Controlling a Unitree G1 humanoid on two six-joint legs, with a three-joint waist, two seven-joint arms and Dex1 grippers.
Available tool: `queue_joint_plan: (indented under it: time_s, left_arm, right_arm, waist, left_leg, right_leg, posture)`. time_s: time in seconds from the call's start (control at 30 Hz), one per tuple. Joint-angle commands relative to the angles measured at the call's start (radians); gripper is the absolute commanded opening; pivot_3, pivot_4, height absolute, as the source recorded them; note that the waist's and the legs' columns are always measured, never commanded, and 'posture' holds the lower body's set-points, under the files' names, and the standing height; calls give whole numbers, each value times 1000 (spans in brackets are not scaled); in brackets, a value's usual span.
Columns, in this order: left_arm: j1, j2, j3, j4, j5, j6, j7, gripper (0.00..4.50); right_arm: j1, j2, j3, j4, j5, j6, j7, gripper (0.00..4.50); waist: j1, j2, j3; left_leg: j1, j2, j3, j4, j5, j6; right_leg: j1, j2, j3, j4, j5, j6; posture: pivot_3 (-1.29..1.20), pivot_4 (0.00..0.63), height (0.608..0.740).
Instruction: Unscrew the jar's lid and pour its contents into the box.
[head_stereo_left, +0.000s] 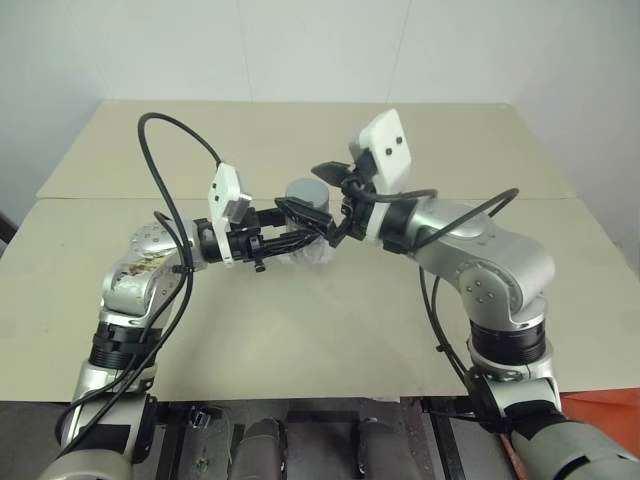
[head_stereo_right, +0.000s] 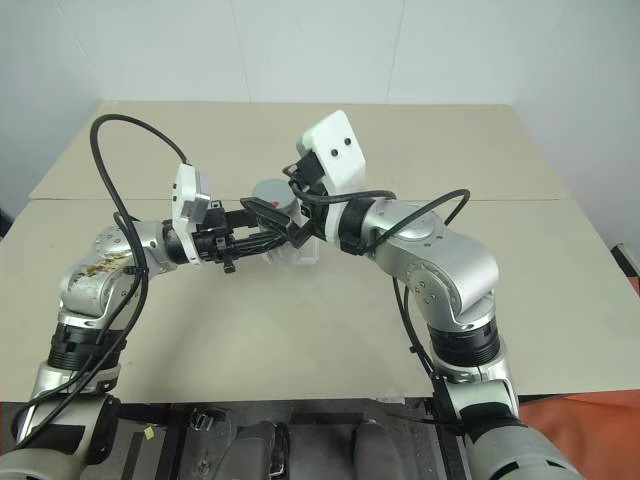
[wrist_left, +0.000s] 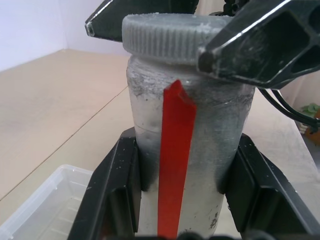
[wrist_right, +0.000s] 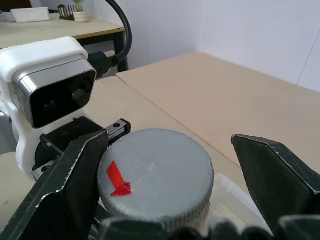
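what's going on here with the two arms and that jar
The left gripper is shut on the jar, holding it upright above the table. The right gripper is open, its fingers straddling the lid, one near the rim, not yet clamped. The lid is still on. The box sits just below the jar.

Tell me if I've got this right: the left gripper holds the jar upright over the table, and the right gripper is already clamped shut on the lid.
Not quite. The right gripper is open: in the right wrist view its fingers stand on either side of the lid, one of them clearly apart from it. The left gripper does hold the jar upright over the table.
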Motion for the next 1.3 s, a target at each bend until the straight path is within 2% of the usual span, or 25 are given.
queue_joint_plan:
  time_s: [0.03,0.47,1.0,1.13,1.3]
  left_arm:
    - [-13,39,26,-14,-11,-14,-38,1885]
    - [19,112,50,-17,-50,-13,-136,1885]
    - [19,112,59,3,-51,-24,-144,1885]
    - [-4,81,73,83,-41,-45,-107,1885]
    - [-35,23,41,138,-7,-82,-87,1885]
  right_arm:
    - [9,-44,-52,-38,-1,-16,15,4472]
    - [49,-123,-104,-82,69,-50,97,4472]
    - [52,-176,-118,-73,69,-76,153,4472]
    - [28,-184,-151,-48,118,-78,201,4472]
    - [-21,-137,-107,-21,107,-93,201,4472]
  waist:
    - [0,0,0]
    - [0,0,0]
    - [1,0,0]
    - [1,0,0]
    - [1,0,0]
  left_leg:
    - [0,0,0,0,0,0]
    - [0,0,0,0,0,0]
    - [0,0,1,0,0,0]
    - [0,0,1,0,0,0]
    - [0,0,1,0,0,0]
  right_leg:
    - [0,0,0,0,0,0]
    - [0,0,0,-1,0,0]
    - [0,0,0,-2,0,0]
    - [0,0,0,-2,0,0]
    - [0,0,0,-2,0,0]
  posture:
    - [0,150,740]
    - [0,150,740]
    - [0,150,740]
    - [0,150,740]
    - [0,150,740]
